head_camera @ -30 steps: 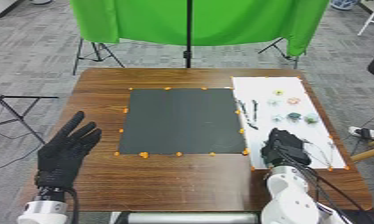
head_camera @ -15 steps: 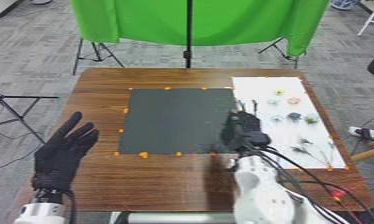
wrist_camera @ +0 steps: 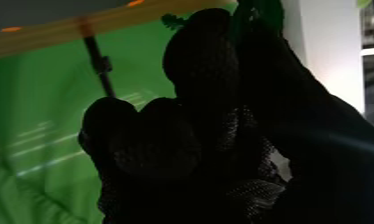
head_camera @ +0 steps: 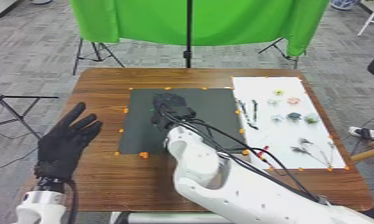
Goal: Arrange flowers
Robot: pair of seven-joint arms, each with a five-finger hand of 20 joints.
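We had swung our right hand (head_camera: 173, 106) from the white sheet (head_camera: 263, 85) over the dark sheet (head_camera: 216, 104), its fingers pinching a green sprig (wrist_camera: 173, 21), so placing it probably came next. Flower heads (head_camera: 294, 100) lay on the white sheet; our left hand (head_camera: 63, 145) was spread.

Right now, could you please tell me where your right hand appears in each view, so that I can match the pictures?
Head view: the right hand is over the dark mat.
Right wrist view: the hand is in the foreground, with a green sprig at its fingertips.
Shared landmark: the green cloth beyond the table.
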